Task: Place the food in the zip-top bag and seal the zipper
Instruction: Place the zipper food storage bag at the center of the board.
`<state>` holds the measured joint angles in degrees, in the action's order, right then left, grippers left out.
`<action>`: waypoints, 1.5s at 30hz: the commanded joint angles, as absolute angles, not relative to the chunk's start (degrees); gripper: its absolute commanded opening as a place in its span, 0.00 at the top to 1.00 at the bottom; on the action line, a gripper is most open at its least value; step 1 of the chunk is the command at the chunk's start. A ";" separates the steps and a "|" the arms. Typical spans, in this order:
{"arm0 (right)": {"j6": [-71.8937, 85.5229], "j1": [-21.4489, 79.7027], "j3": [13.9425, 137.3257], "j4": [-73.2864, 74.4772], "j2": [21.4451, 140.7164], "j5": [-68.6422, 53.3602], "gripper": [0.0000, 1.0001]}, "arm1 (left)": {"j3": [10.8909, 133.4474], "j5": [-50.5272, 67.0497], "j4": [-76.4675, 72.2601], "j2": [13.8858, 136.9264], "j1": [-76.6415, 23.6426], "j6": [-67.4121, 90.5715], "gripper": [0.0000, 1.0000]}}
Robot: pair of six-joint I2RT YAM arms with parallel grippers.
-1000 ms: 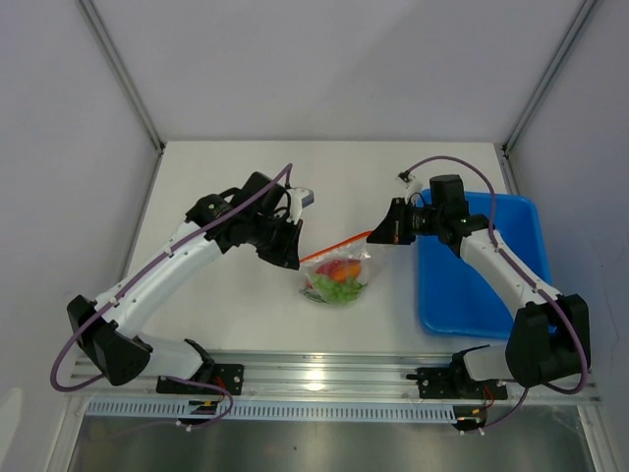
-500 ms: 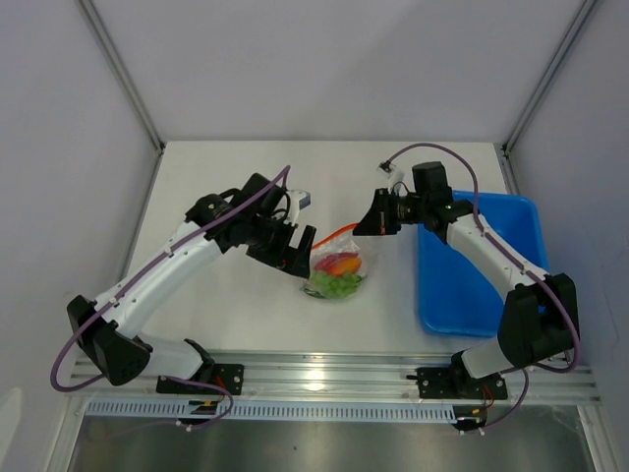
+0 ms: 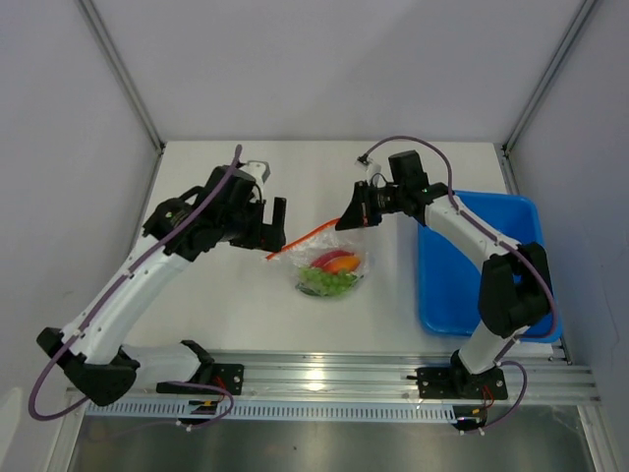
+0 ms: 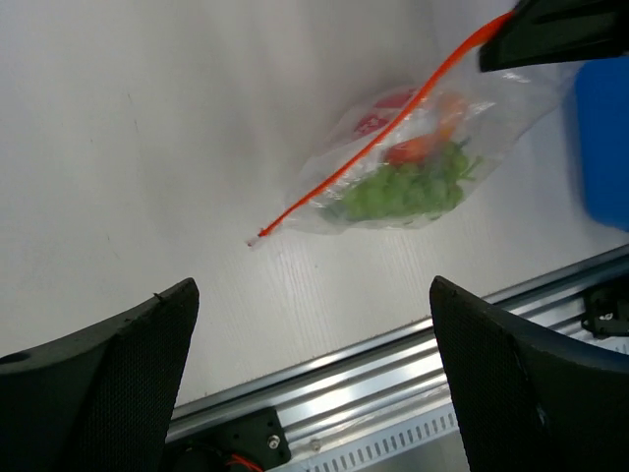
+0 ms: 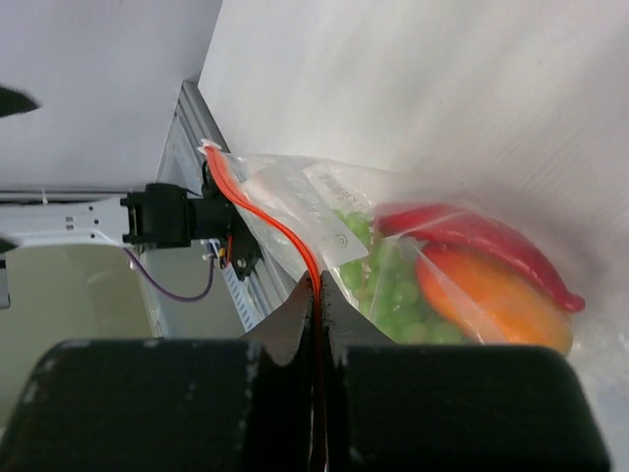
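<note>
one small clear, crinkly plastic zip-top bag (image 3: pixel 331 272) lies near the middle of the white worktop (image 3: pixel 216 295), between the two arms and just left of the blue rectangular plastic tray (image 3: pixel 491 285), not touching it. its belly rests on the worktop and is bulged by the food inside. a bunch of green grapes (image 3: pixel 329 283) fills the near side, an orange carrot-like piece (image 3: pixel 344 264) lies behind it, and a slim red pepper-like piece (image 3: pixel 322 258) sits at the far edge. a white printed patch shows on the plastic in the right wrist view.

the zipper (image 3: pixel 305 239), a thin orange-red plastic strip along the mouth, runs as one straight slanted line from its free left end, low beside the worktop, up to its right end. whether it is pressed shut along its whole length cannot be told.

the right end effector (image 3: pixel 346 218) is clamped tight on the right end of the zipper. in its wrist view the two dark fingers (image 5: pixel 285 329) meet with only the strip between them.

the left end effector (image 3: pixel 274 228) hangs above the worktop just left of the strip's free end, with its jaws spread wide. it holds nothing and is clear of the bag.
</note>
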<state>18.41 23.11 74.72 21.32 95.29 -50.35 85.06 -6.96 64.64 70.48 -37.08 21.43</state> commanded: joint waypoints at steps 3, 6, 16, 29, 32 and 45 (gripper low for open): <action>21.53 23.64 85.93 21.08 105.18 -50.98 1.00 | 87.98 -8.18 59.94 65.92 -36.74 21.71 0.01; 26.17 23.38 94.81 21.54 113.09 -49.75 1.00 | 87.54 -7.12 59.94 66.27 -36.74 21.62 0.01; 34.27 20.13 120.66 24.35 139.20 -42.90 1.00 | 84.21 -1.06 59.24 65.48 -36.74 22.67 0.01; 26.64 21.00 124.01 30.14 143.27 -35.26 0.72 | 79.45 3.51 56.60 63.28 -36.65 23.55 0.00; 23.04 21.36 124.89 31.81 141.34 -32.01 0.54 | 78.58 3.87 56.16 62.84 -36.74 23.56 0.01; 17.23 23.20 130.34 40.59 136.06 -22.79 0.02 | 73.57 8.79 53.44 60.91 -35.78 23.82 0.00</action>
<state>20.27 21.80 127.02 36.73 141.88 -27.97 75.02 6.37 55.88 63.11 -36.80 22.61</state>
